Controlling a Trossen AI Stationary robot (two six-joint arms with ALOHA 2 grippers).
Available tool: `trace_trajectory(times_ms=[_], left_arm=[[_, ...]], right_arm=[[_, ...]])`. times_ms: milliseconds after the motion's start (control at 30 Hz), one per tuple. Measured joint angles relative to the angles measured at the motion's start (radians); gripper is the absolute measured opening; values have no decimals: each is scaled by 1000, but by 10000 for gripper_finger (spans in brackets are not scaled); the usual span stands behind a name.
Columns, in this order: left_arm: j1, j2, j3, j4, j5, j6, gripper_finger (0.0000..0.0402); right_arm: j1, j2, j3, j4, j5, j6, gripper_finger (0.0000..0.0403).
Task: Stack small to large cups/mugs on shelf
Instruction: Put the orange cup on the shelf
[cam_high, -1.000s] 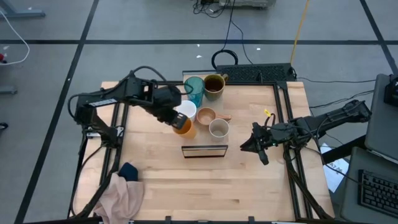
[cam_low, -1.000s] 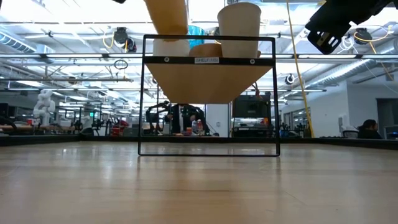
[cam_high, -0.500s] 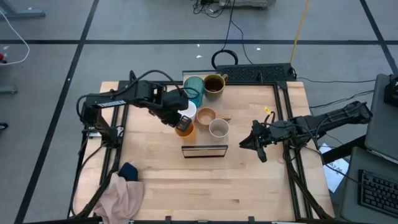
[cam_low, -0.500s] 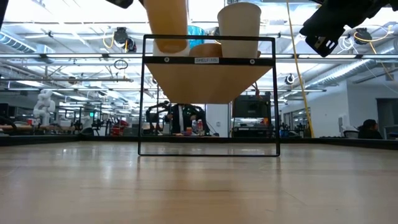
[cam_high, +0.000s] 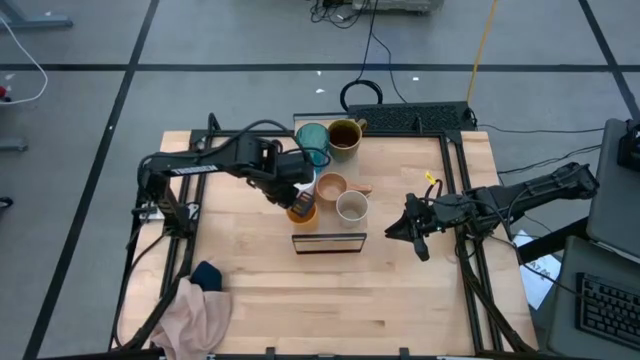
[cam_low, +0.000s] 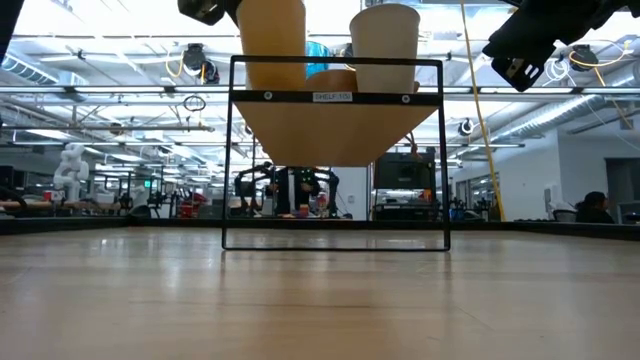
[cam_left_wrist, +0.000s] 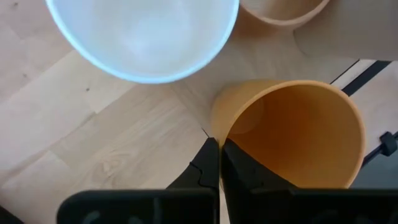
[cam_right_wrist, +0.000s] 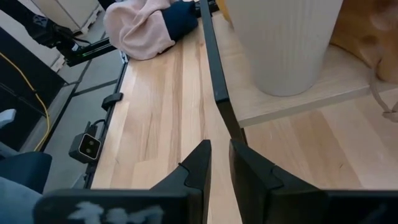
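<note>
Orange cup (cam_left_wrist: 292, 134) on shelf (cam_high: 328, 242), seemingly pinched at its rim by clenched left pincer (cam_left_wrist: 219, 163).

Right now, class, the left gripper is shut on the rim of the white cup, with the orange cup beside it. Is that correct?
Not quite. The left gripper is shut on the rim of the orange cup, and the white cup stands beside it. The left wrist view shows this.
</note>
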Motion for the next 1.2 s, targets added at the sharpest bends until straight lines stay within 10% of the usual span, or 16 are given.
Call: trace_trajectory(times_ms=[1200], left_arm=[[-1, -1, 0, 103, 40, -32, 71]], right_arm=[[2, 0, -79, 126, -9, 54, 50]])
